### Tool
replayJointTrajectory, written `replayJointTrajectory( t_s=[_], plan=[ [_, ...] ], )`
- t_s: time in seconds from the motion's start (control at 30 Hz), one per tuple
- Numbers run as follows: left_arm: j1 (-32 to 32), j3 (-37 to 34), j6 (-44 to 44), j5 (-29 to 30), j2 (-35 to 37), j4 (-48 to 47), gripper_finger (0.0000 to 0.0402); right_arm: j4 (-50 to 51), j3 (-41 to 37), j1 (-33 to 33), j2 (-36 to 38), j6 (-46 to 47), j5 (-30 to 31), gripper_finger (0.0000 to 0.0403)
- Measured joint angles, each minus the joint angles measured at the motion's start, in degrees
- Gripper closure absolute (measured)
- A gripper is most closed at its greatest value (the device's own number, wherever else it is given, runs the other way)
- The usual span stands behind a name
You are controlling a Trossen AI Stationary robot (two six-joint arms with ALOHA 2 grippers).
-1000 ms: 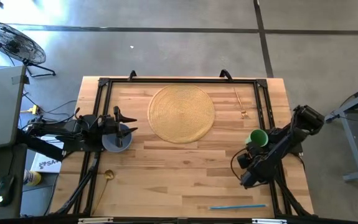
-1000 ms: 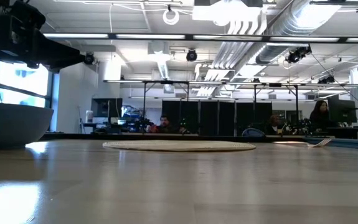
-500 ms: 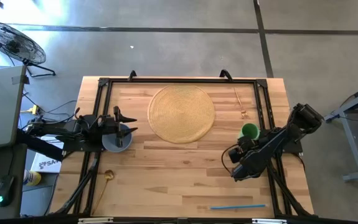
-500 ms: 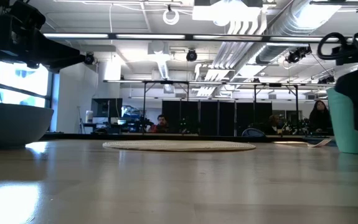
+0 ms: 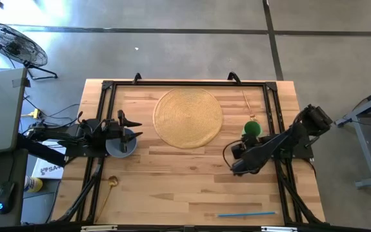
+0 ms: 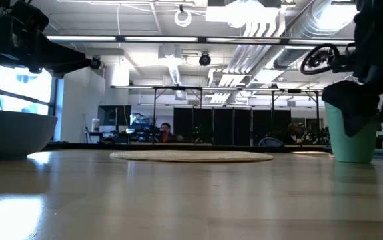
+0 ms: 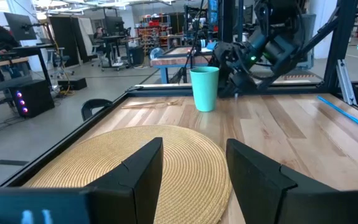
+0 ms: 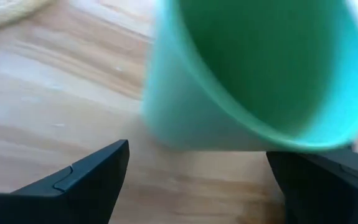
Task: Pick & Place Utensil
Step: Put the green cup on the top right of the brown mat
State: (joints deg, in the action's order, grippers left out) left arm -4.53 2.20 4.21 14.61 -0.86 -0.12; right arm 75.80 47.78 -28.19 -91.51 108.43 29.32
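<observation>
1. Right of the round woven placemat [image 5: 188, 117], near the table's [image 5: 191, 174] far right corner, lay the gold fork [image 5: 248, 105], flat on the wood and well apart from the mat's rim.
2. Its long axis ran from the table's far edge toward the near edge, slightly slanted away from the placemat. The thin handle pointed to the far edge and the broader end pointed toward the green cup [image 5: 252, 129].
3. The cup stood upright just off the placemat's right rim, close to the fork's broader end; whether the two touched could not be told.
4. The right gripper [image 8: 197, 151] sat low on the near side of the cup, farther from the placemat's centre than the cup. Its fingers [image 8: 85, 174] were spread wide to either side of the cup wall, and the cup was moving along with the gripper.
5. Left of the placemat, the left gripper [image 7: 194, 144] hung over the blue-grey bowl [image 5: 117, 147], its fingers parted and empty and aimed across the mat.
6. A gold spoon [image 5: 112, 182] lay toward the table's near left corner, well clear of the placemat. A blue straw [image 5: 246, 214] lay along the near edge on the right.
</observation>
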Motion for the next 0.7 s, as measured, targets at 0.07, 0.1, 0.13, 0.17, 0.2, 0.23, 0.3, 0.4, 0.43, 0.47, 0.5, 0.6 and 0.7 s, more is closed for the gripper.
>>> replayJointTrajectory(
  t_s=[0.07,0.1,0.13,0.17,0.2,0.23,0.3,0.4,0.43,0.47,0.5,0.6,0.7],
  plan=[
    [0.0,0.0,0.0,0.0,0.0,0.0,0.0229,1.3,0.0,0.1,0.2,1.1,-1.5,0.0029],
    [0.0,0.0,0.0,0.0,0.0,0.0,0.0229,1.2,0.0,0.1,0.5,1.4,-1.9,0.0029],
    [0.0,0.0,0.0,0.0,0.0,0.0,0.0229,1.1,0.0,0.0,0.9,1.4,-2.1,0.0029],
    [0.0,0.0,0.0,0.0,0.0,0.0,0.0229,1.1,0.0,-0.3,1.3,1.4,-2.3,0.003],
    [0.0,0.0,0.0,0.0,0.0,0.0,0.0229,1.2,0.0,-0.6,1.7,1.6,-2.4,0.003],
    [0.0,0.0,0.0,0.0,0.0,0.0,0.0229,1.3,0.0,-0.7,1.9,1.7,-2.4,0.0029],
    [0.0,0.0,0.0,0.0,0.0,0.0,0.0229,1.8,0.0,-0.8,2.2,1.5,-2.4,0.003],
    [0.0,0.0,0.0,0.0,0.0,0.0,0.0229,3.9,0.0,-0.4,2.8,0.7,-1.1,0.0029],
    [0.0,0.0,0.0,0.0,0.0,0.0,0.0229,4.4,0.0,-0.1,3.1,0.2,-0.7,0.0029],
    [0.0,0.0,0.0,0.0,0.0,0.0,0.0229,4.3,0.0,0.2,3.6,-0.5,0.0,0.0029],
    [0.0,0.0,0.0,0.0,0.0,0.0,0.0229,4.2,0.0,0.5,4.1,-1.1,0.8,0.0029],
    [0.0,0.0,0.0,0.0,0.0,0.0,0.0229,2.4,0.0,1.8,5.7,-4.5,4.0,0.0028],
    [0.0,0.0,0.0,0.0,0.0,0.0,0.0229,0.9,0.0,2.9,6.7,-7.3,7.1,0.0027]
  ],
)
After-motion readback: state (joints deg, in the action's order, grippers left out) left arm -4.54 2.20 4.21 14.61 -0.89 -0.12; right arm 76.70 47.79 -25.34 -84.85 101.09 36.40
